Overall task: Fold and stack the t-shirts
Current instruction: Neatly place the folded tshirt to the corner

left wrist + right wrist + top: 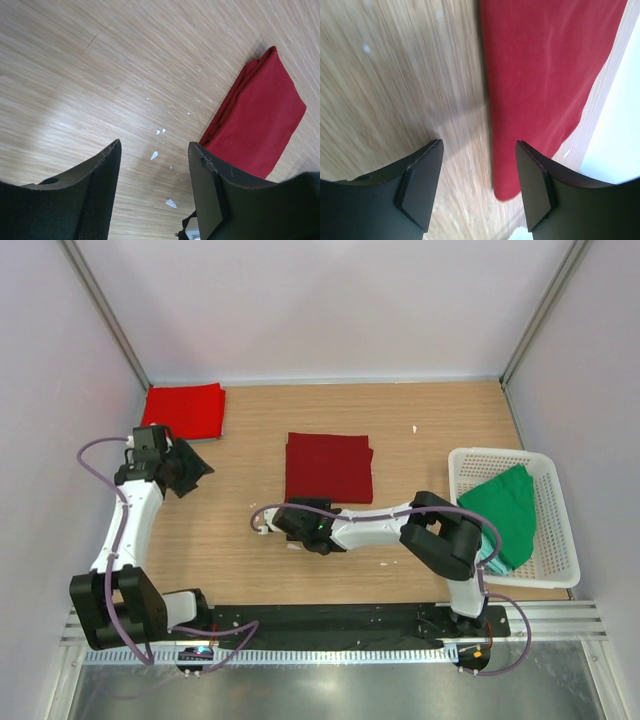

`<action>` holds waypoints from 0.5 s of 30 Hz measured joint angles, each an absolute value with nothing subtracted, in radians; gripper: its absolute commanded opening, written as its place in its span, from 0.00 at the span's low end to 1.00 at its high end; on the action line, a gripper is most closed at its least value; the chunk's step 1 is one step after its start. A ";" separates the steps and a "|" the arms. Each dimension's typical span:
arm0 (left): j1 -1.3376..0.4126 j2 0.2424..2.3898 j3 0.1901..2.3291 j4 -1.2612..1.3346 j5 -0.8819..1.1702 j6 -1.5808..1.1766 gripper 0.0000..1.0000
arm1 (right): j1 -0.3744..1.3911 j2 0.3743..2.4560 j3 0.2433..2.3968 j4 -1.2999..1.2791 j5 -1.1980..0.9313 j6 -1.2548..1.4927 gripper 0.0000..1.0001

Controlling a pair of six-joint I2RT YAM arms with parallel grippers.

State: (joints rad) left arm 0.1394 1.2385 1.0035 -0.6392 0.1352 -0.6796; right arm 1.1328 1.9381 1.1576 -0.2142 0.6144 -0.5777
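A folded dark maroon t-shirt lies flat at the table's middle. It also shows in the left wrist view and the right wrist view. A folded brighter red t-shirt lies at the back left. A green t-shirt lies in the white basket over a teal one. My left gripper is open and empty, left of the maroon shirt. My right gripper is open and empty, low over the table by the maroon shirt's near left corner.
The white basket stands at the table's right edge. Grey walls close in the left, back and right sides. Small white flecks lie on the wood between the left gripper and the maroon shirt.
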 measured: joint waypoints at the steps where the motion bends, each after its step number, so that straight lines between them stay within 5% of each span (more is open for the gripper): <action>1: 0.142 1.238 0.995 -0.636 0.138 -0.683 0.58 | 1.135 1.943 1.158 -0.194 0.616 -0.600 0.66; 8: 0.166 1.249 0.968 -0.626 0.199 -0.726 0.71 | 1.114 2.006 1.192 -0.094 0.581 -0.698 0.41; 15: 0.169 1.312 0.966 -0.586 0.289 -0.746 0.71 | 1.039 2.026 1.219 -0.084 0.482 -0.709 0.12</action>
